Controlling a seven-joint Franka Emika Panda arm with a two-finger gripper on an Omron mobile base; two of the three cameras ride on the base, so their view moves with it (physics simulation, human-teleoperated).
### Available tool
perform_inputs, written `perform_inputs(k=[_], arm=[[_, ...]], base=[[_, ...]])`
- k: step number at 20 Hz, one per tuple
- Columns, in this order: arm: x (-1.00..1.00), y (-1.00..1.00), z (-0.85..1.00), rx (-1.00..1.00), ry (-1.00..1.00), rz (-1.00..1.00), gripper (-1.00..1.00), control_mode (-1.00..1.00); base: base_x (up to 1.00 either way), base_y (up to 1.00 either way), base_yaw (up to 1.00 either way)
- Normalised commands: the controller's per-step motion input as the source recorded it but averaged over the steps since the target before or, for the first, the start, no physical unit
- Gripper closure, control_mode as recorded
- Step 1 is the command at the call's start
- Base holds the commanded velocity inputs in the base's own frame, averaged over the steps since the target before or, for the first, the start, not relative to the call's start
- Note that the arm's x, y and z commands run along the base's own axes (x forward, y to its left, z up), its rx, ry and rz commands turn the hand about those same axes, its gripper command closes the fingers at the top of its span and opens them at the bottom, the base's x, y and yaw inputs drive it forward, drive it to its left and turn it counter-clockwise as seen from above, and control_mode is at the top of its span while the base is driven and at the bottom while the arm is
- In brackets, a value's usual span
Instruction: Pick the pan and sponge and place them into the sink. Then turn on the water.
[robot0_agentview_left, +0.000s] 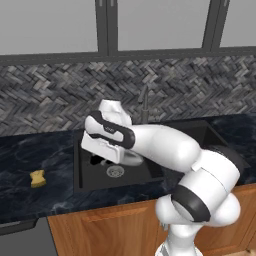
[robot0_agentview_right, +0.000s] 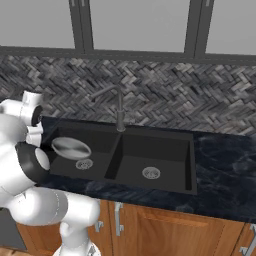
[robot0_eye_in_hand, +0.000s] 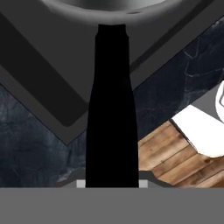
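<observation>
**Pan held over the left basin, sponge on the table**

The tool (robot0_eye_in_hand: 112, 179) is clamped on the pan's black handle (robot0_eye_in_hand: 111, 109), its jaws drawn together around the dark shaft that runs up the middle of the hand view to the grey rim of the pan (robot0_agentview_right: 71, 147). In the right base view the pan hangs above the left basin of the sink (robot0_agentview_right: 192, 165), tilted slightly, with that basin's round silver drain (robot0_agentview_right: 84, 164) just below and in front of it. The second drain (robot0_agentview_right: 151, 173) lies in the right basin, well apart from the pan. In the left base view the arm's white wrist covers most of the pan, and a drain (robot0_agentview_left: 115, 171) shows just beneath it.

The sponge (robot0_agentview_left: 37, 178) lies flat on the dark marbled table (robot0_agentview_left: 30, 150), to the left of the sink and near the front edge, well apart from the tool.

The slim grey faucet (robot0_agentview_right: 119, 107) stands at the far rim of the sink, between the two basins, its spout reaching left.
</observation>
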Motion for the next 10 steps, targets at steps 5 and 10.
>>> perform_inputs(k=[5,10], arm=[[0.15,-0.11,-0.03,0.01,0.05,0.03,1.0,-1.0],[0.23,-0.1,-0.09,0.01,0.06,0.02,1.0,-1.0]], base=[[0.0,0.0,0.0],[0.0,0.0,0.0]])
